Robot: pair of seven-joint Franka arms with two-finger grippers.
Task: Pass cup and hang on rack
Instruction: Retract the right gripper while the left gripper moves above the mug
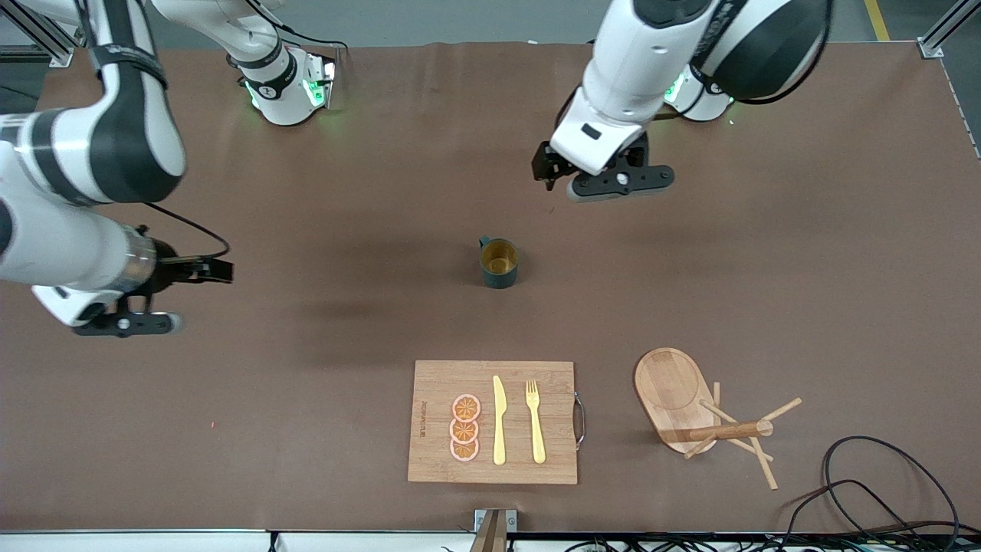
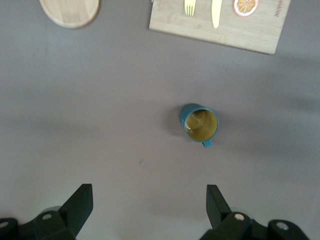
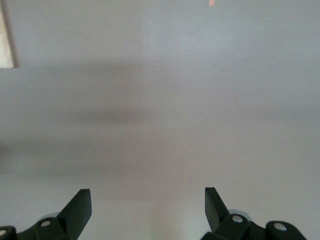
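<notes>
The dark teal cup (image 1: 499, 263) stands upright in the middle of the table, its yellowish inside showing and its handle turned toward the robots' bases. It also shows in the left wrist view (image 2: 199, 124). The wooden rack (image 1: 693, 414) sits near the front edge toward the left arm's end; its oval base (image 2: 70, 12) shows in the left wrist view, and its post and pegs slant toward the left arm's end. My left gripper (image 1: 613, 184) (image 2: 148, 192) is open and empty above the table, between the cup and the left arm's base. My right gripper (image 1: 126, 322) (image 3: 147, 192) is open and empty above bare table at the right arm's end.
A rectangular bamboo cutting board (image 1: 429, 460) lies near the front edge, nearer to the camera than the cup. It carries orange slices (image 1: 464, 429), a yellow knife (image 1: 499, 422) and a yellow fork (image 1: 535, 422). Black cables (image 1: 881, 475) lie at the front corner beside the rack.
</notes>
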